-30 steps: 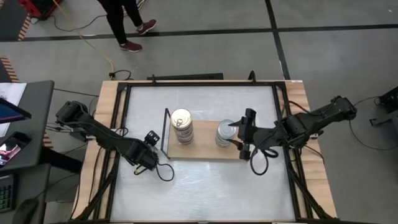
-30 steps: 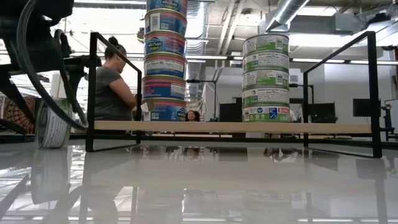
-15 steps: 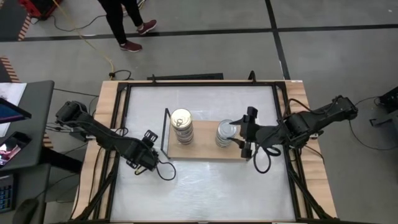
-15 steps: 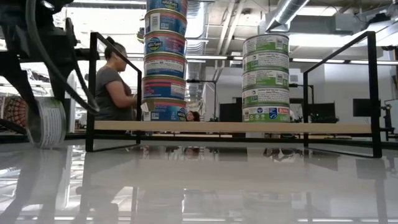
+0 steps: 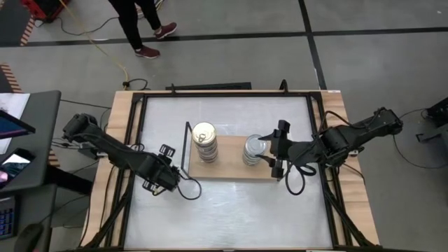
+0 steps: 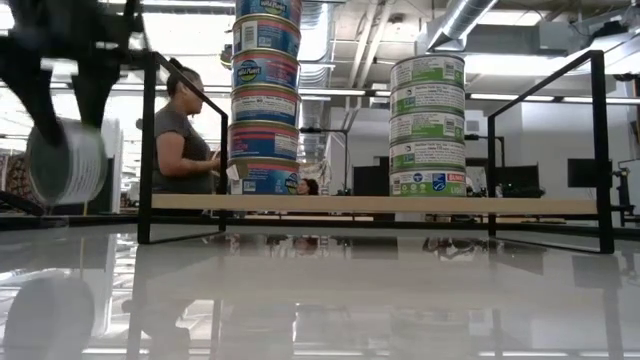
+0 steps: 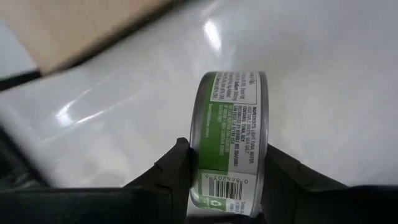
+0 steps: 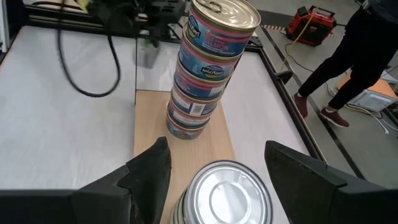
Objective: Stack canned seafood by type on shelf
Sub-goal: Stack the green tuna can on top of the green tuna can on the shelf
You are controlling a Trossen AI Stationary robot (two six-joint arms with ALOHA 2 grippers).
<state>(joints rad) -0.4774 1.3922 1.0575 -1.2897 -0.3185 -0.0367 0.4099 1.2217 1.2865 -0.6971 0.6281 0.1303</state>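
The shelf (image 5: 231, 170) is a light wooden board with a black wire frame at each short end. On it stand two stacks of canned seafood. One has a gold lid and blue and pink labels (image 6: 266, 95). The other has a silver lid and green labels (image 6: 427, 125). My left gripper (image 5: 165, 179) is left of the shelf and shut on a green-labelled tin (image 7: 230, 140). My right gripper (image 8: 221, 165) hangs open just above the silver lid (image 8: 227, 193) of the green stack, one finger on each side, touching nothing. My left gripper pinches the tin between its two fingers, one finger (image 7: 177, 168) on each flat face, near the rim. The fingers come from above, slanting down. The tin stands on edge with its label band (image 7: 233, 118) toward the wrist camera. In the low view it hangs clear of the table (image 6: 65, 160).
The shelf's black end frames (image 6: 148, 150) (image 6: 600, 140) rise at both short ends. White tabletop (image 5: 231, 210) lies free in front of the shelf. A person (image 6: 180, 140) stands in the room behind, and another stands past the far edge (image 5: 140, 24).
My left gripper has risen and rolled a little, taking the green-labelled tin with it. The tin stood on its edge on the table and now hangs clear of it. My right gripper has stayed over the green stack.
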